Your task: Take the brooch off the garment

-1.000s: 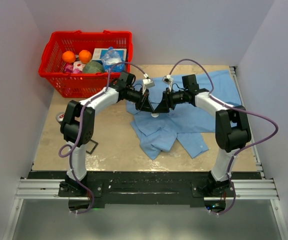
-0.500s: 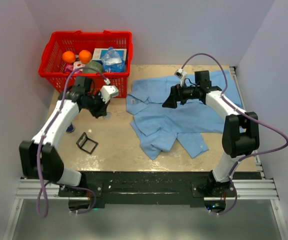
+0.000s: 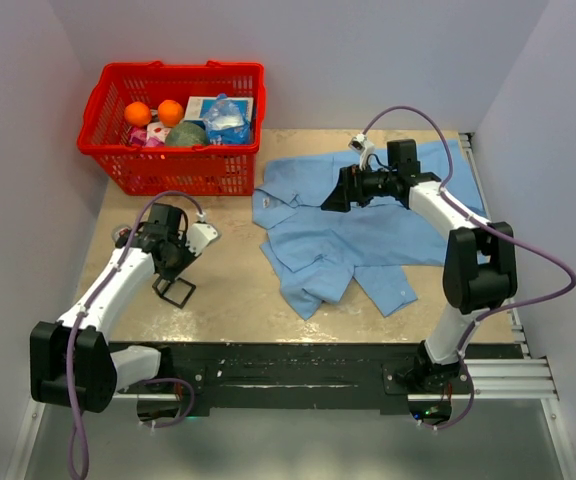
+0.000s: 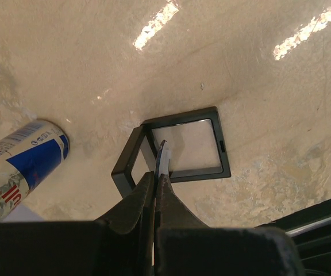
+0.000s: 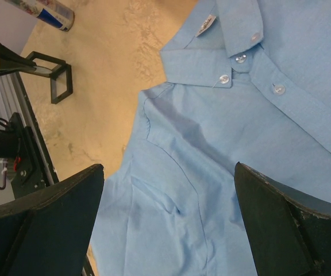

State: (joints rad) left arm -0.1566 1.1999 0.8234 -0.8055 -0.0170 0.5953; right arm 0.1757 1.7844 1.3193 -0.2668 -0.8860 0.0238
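The garment (image 3: 368,230), a light blue button-up shirt, lies crumpled on the right half of the table; its collar and white buttons fill the right wrist view (image 5: 223,144). My right gripper (image 3: 330,203) hovers over the shirt's collar area, jaws wide open and empty (image 5: 168,167). My left gripper (image 3: 173,275) is at the left front of the table, away from the shirt. It is shut (image 4: 156,175) on a small thin piece seen edge-on, the brooch (image 4: 163,156), which sticks out of the tips just above a black square open frame (image 4: 128,167).
A red basket (image 3: 173,170) with fruit and packets stands at the back left. A blue and silver drink can (image 4: 22,167) lies left of the black frame (image 3: 175,291). The black base rail (image 3: 288,360) runs along the near table edge.
My left arm swung from the shirt's middle to the left front, jaws still shut, ending over the black frame. My right gripper opened wide and drew back slightly over the collar.
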